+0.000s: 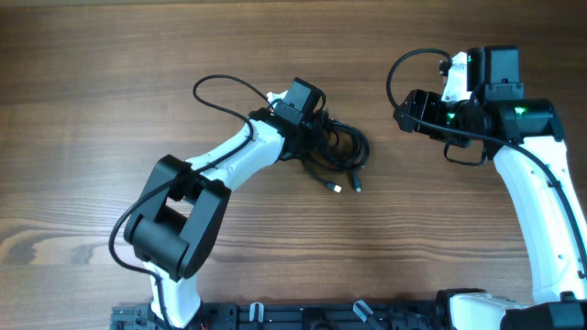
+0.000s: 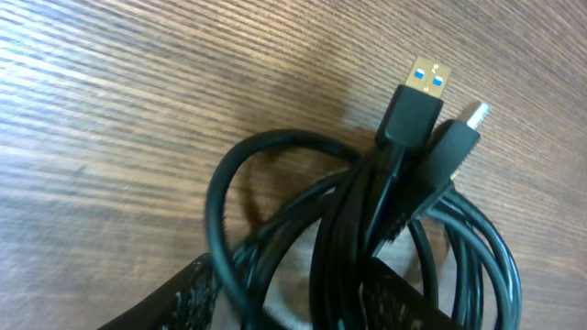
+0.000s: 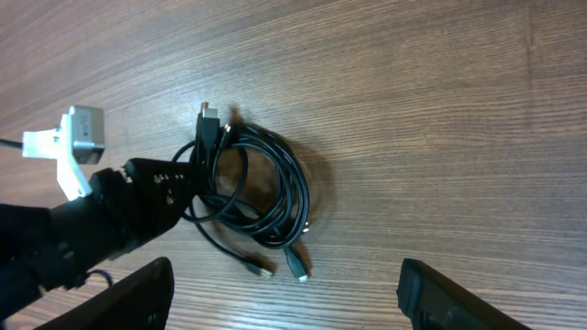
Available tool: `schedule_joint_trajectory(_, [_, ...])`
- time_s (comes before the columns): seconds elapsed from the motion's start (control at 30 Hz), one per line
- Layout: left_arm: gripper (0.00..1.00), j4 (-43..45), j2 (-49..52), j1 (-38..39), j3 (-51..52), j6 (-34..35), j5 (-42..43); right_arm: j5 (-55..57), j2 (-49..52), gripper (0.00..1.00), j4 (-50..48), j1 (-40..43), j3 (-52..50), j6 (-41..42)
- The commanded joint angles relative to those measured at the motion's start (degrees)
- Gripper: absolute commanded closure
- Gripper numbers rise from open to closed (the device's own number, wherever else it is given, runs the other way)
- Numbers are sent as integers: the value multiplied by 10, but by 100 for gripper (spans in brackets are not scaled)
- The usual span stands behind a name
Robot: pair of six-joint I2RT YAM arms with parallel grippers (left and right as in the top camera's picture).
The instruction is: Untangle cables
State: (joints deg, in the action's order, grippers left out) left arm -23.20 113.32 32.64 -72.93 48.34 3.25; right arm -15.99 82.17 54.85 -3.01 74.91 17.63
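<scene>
Cables (image 1: pixel 337 151): tangled black coil on the table (image 1: pixel 92 92).
Left gripper (image 3: pixel 183 191): fingers straddle the coil; whether they clamp it is unclear.
Right gripper (image 1: pixel 402 110): fingers spread, empty.

I can read no text, label, brand or number in any of my three views (even close up, the plug housings on the cables (image 2: pixel 330 238) show me no lettering).
</scene>
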Motion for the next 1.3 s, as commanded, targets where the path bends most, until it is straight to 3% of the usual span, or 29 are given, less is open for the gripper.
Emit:
schedule_joint_trajectory(0.0, [52, 23, 25, 3, -4, 6, -10, 12, 0, 20, 1, 1, 1, -9])
schedule_joint_trajectory(0.13, [64, 36, 43, 3, -4, 6, -11, 11, 0, 19, 1, 1, 1, -9])
schedule_joint_trajectory(0.2, [75, 35, 45, 3, -4, 6, -14, 11, 0, 19, 1, 1, 1, -9])
schedule_joint_trajectory(0.27, [93, 36, 45, 3, -4, 5, -15, 11, 0, 19, 1, 1, 1, -9])
schedule_joint_trajectory(0.3, [96, 37, 45, 3, -4, 5, -17, 11, 0, 19, 1, 1, 1, -9])
schedule_joint_trajectory(0.53, [96, 22, 3, -16, -6, -1, -13, 6, 0, 19, 1, 1, 1, -10])
schedule_joint_trajectory(0.73, [96, 16, -155, -43, -6, 0, 84, -56, 0, 19, -7, 0, 1, -12])
schedule_joint_trajectory(0.9, [96, 8, -269, -52, -6, 2, 87, -179, 0, 19, -47, -15, 1, -43])
schedule_joint_trajectory(1.2, [96, -130, -297, -59, -6, 102, -53, -210, 0, 23, -110, -111, 1, -35])
schedule_joint_trajectory(1.27, [96, -162, -297, -65, -6, 146, -70, -152, 0, 24, -113, -143, 1, 24])
